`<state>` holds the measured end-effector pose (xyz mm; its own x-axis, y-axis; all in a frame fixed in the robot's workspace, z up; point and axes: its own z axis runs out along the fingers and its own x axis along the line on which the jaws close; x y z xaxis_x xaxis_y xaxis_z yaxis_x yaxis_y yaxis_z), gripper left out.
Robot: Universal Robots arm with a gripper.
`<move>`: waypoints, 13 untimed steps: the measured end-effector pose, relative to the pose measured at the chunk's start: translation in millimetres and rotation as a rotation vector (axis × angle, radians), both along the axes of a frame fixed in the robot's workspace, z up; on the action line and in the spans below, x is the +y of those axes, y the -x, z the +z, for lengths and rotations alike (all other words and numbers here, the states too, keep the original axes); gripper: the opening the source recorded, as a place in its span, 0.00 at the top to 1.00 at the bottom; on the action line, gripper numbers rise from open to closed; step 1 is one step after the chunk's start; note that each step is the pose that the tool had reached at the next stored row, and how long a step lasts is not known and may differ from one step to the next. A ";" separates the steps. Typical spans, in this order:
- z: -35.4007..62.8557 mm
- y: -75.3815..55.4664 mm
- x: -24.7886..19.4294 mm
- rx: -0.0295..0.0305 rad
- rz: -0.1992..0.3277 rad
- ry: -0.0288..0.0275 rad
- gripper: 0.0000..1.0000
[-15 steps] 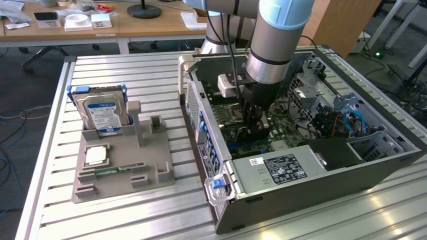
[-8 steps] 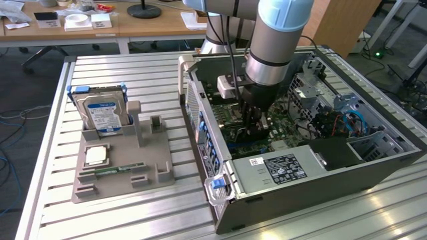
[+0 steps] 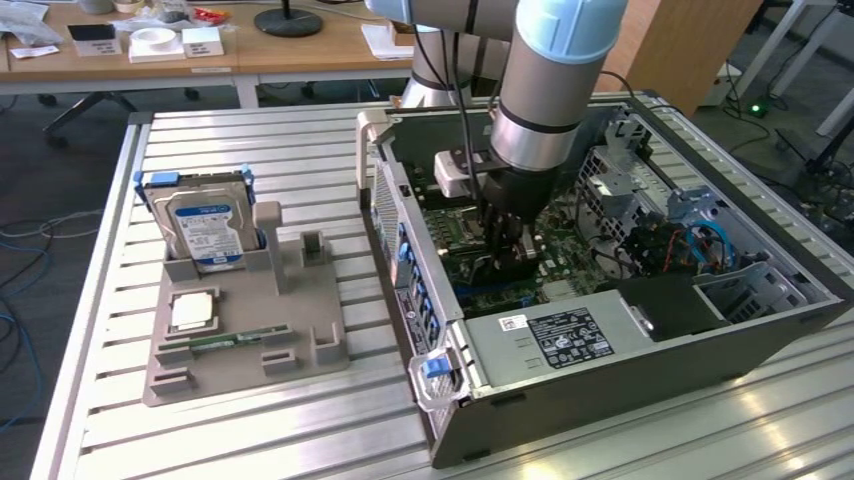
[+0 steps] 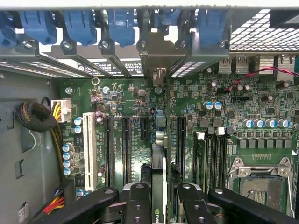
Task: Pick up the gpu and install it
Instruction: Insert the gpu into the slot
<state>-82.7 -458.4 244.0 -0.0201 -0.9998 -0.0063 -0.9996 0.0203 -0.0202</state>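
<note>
Open computer case [image 3: 747, 330] on slatted table [image 3: 267, 430], gripper [image 3: 511, 262] reaching down inside over motherboard [image 4: 135, 107]

You have gpu [image 4: 159, 172] clamped between jaws – thin card seen edge-on in wrist view, standing upright above expansion slots [image 4: 125, 149], bracket end toward rear blue latches [image 4: 124, 23]

Long axis runs along slot line, front to rear of case

Risk, as judged: card edge off to side of slot – pressing then bends card or scrapes board

Bracket could catch rear frame if tilted
</note>
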 end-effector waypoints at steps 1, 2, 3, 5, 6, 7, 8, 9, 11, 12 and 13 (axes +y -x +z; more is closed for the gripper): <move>-0.1 0.3 0.0 0.0000 0.000 -0.0001 0.74; -0.3 0.5 0.0 0.0000 0.000 0.0001 0.74; -0.3 0.8 -0.1 0.0001 0.000 0.0002 0.74; -0.4 0.9 0.0 0.0002 0.000 0.0002 0.74; -0.4 1.0 0.0 0.0002 0.000 0.0002 0.74; -0.4 1.1 0.0 0.0001 0.000 0.0001 0.74; -0.5 1.4 0.0 0.0001 0.000 0.0001 0.74; -0.7 1.7 0.0 0.0001 0.000 0.0002 0.74; -1.1 2.1 -0.1 0.0003 0.000 0.0004 0.74; -1.1 2.2 -0.1 0.0004 0.000 0.0005 0.74; -1.2 2.3 -0.1 0.0002 0.000 0.0004 0.74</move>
<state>-84.9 -458.5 242.8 -0.0199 -0.9998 -0.0059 -0.9996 0.0200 -0.0200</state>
